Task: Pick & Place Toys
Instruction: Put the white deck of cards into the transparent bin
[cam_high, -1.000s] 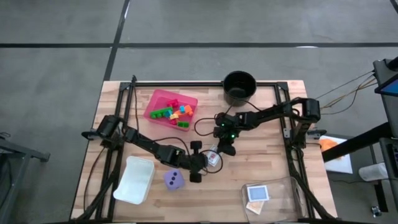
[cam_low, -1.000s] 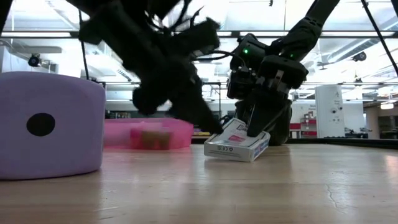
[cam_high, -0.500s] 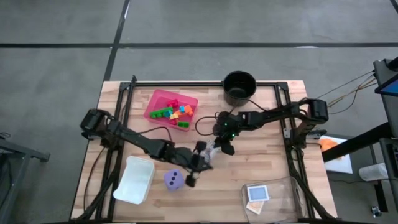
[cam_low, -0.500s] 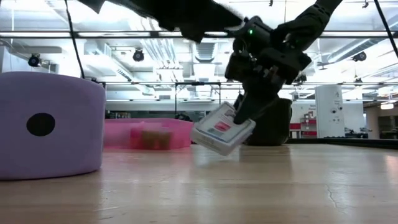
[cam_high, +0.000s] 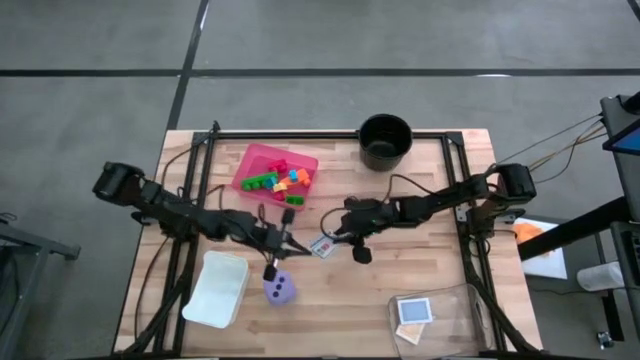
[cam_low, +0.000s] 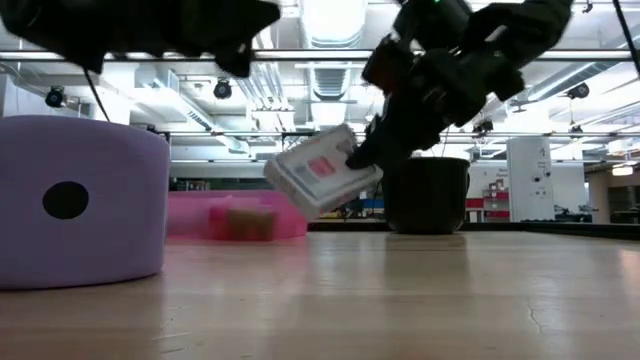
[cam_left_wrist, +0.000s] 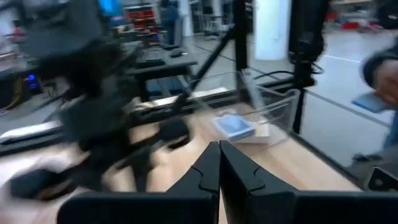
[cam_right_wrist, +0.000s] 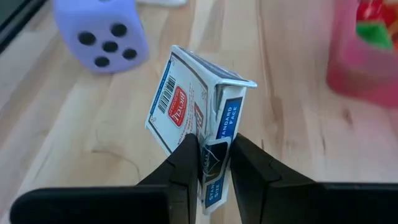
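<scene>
Place: a large robotics lab or workshop hall
Ceiling: long strip lights (cam_low: 330, 55) and exposed beams
Floor: bare grey concrete (cam_high: 90, 90) with dark seams
Background: racks, machines, a white pillar (cam_low: 528, 180)
Surface: a wooden work surface (cam_high: 420, 260) on a black metal frame

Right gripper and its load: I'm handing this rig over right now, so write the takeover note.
Right gripper: shut on the small white-red-blue card box, lifted clear of the wooden table, tilted.
Left gripper: shut, empty, rising over the table's left-centre.
Purple dark-dotted die: on the table beside the white rectangular tray.
Small coloured plastic bricks: in the pink square tray.
Two flat cards: in the clear container.
Done: box picked.
Left: place the box; die not yet moved.
</scene>
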